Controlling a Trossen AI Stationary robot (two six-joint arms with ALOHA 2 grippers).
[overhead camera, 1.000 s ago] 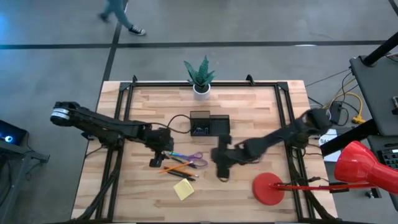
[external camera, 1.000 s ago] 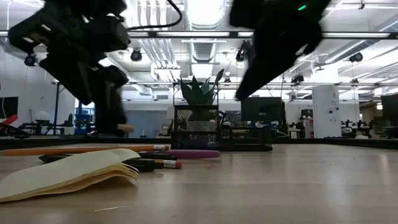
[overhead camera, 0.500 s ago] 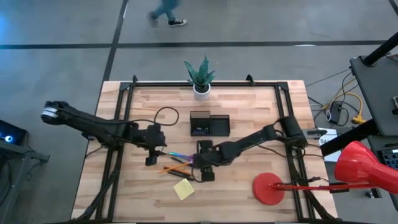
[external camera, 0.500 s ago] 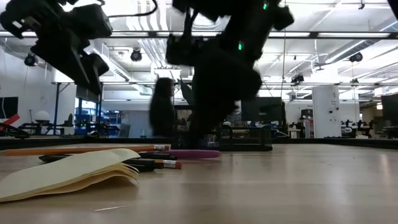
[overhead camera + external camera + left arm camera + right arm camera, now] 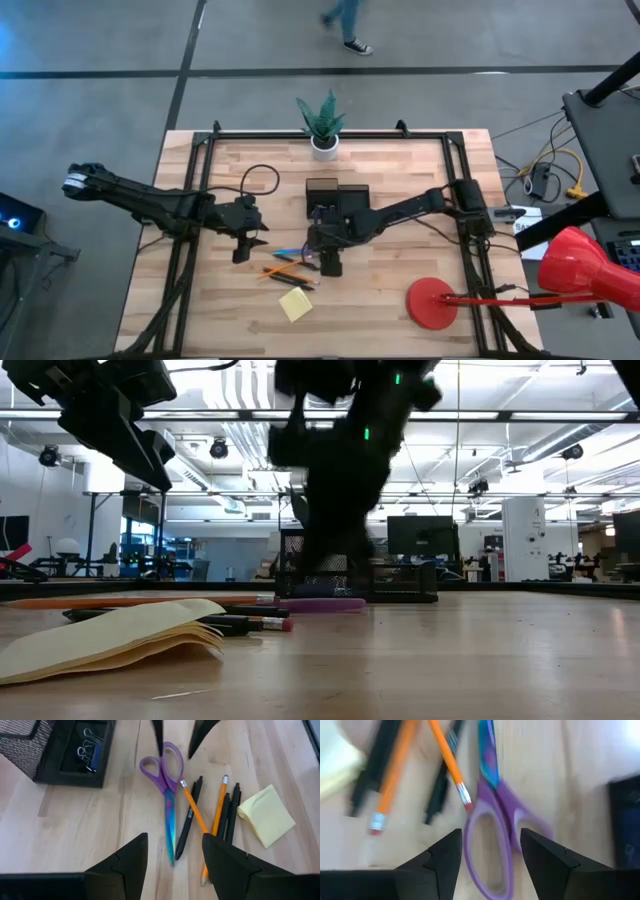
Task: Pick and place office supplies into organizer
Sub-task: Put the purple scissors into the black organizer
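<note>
The purple-handled scissors (image 5: 167, 795) lie flat on the table beside orange pencils (image 5: 192, 807), dark pens (image 5: 186, 827) and a yellow sticky-note pad (image 5: 267, 815). The black organizer (image 5: 337, 199) stands behind them, with clips (image 5: 87, 755) in one compartment. My right gripper (image 5: 491, 832) is open and points steeply down over the scissors' handles (image 5: 492, 845), one finger on either side of a handle loop; I cannot tell whether it touches. My left gripper (image 5: 243, 252) hangs open above the table, left of the supplies.
A white pot with a green plant (image 5: 322, 125) stands at the table's far edge. A red lamp's base (image 5: 432, 303) sits near the right front corner. A person's legs (image 5: 347, 25) cross the floor beyond the table.
My right gripper has swept toward the table's left edge and sunk over the scissors' handles, staying open. My left gripper has drawn back toward the left edge and risen, still open. The scissors and the pencil by them have shifted slightly to the right; the other supplies have not moved.
</note>
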